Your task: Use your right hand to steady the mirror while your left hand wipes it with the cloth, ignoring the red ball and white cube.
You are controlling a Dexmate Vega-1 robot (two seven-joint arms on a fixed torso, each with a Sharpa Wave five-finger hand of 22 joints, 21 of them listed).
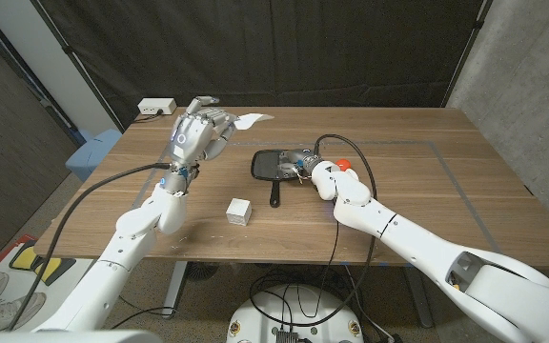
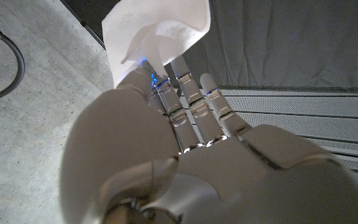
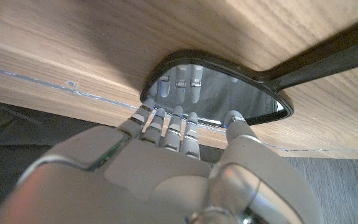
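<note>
The hand mirror lies flat on the wooden bench, handle toward the robot. The right hand touches its rim, fingers extended at the glass edge. The left hand is raised off the bench, fingers pinching the white cloth. A white cube sits near the front edge.

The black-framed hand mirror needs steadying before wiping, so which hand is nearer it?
Right. The right hand rests its fingers on the black-framed hand mirror; the left hand is raised apart from it, holding the white cloth.
</note>
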